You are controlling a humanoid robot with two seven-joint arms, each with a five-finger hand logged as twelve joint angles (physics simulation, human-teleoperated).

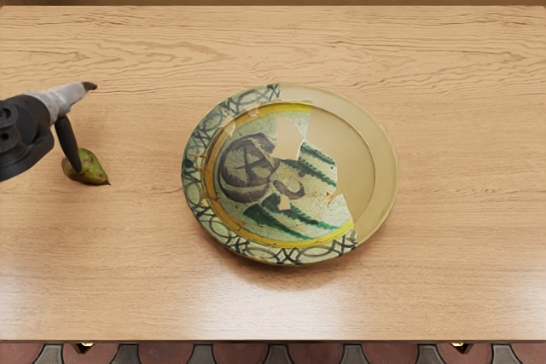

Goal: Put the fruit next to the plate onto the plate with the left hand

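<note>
1. Entering from the pic's left edge, the left arm is seen low over the worktop (444,279). Only a dark wrist section and the left robot hand (53,112) are shown; the rest is cut off by the frame.
2. The robot hand is held released, w/ nothing grasped. Its fingers (67,142) are spread: one pale finger is stretched toward the upper right, and one dark finger is pointed down at the fruit (88,170).
3. The dark finger's tip is seen over the fruit's left part. Whether it's touching or only in front of it can't be told.
4. The fruit is small and yellow-green w/ darker patches, rounded, w/ a taper toward the lower right. Its exact kind can't be told. It is laid on the worktop, left of the plate (386,168), apart from the rim and not on it.
5. The plate is round and shallow and is set approx. mid-worktop. Its left and lower parts are painted w/ a green-black interlaced rim band, a yellow ring and a dark figure. The upper-right part is plain tan, w/ jagged edges where the two meet.
6. Light wood grain is shown between fruit and plate. A brown wall is seen behind the worktop, and tiled floor below its front edge.
</note>
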